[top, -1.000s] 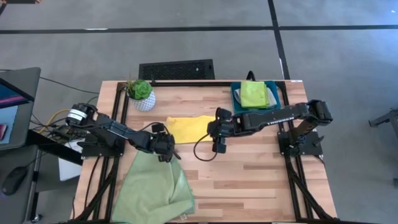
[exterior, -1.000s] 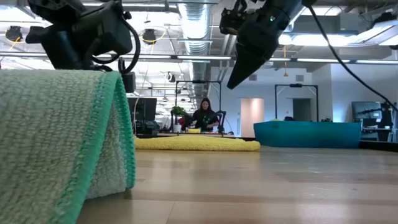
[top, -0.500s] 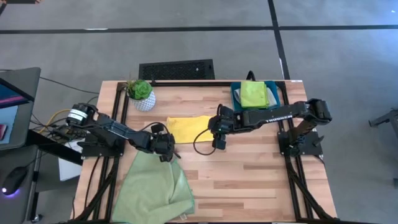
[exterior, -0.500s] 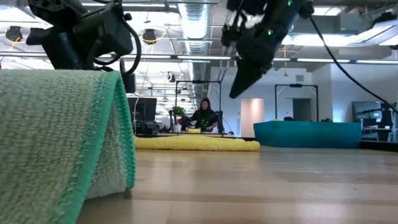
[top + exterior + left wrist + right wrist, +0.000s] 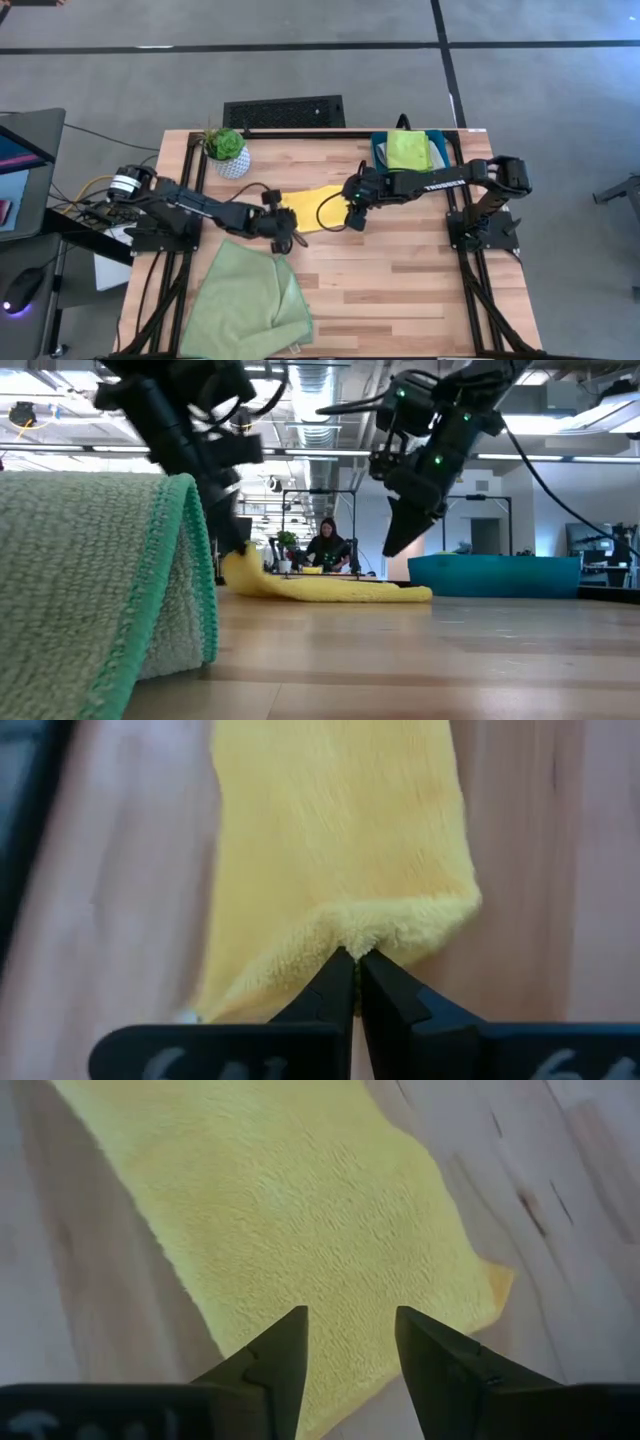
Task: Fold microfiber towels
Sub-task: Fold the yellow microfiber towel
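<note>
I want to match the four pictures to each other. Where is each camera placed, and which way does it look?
High view: above the table, straight down; both arms, yellow towel.
Low view: at table height, looking across; both arms above, pale green towel close.
Left wrist view: left gripper shut on the yellow towel's edge.
Right wrist view: right gripper open above the same towel.
All four views share the yellow towel.

Fuzzy yellow cloth towel [image 5: 335,850] on smooth wooden table [image 5: 400,290].
</note>
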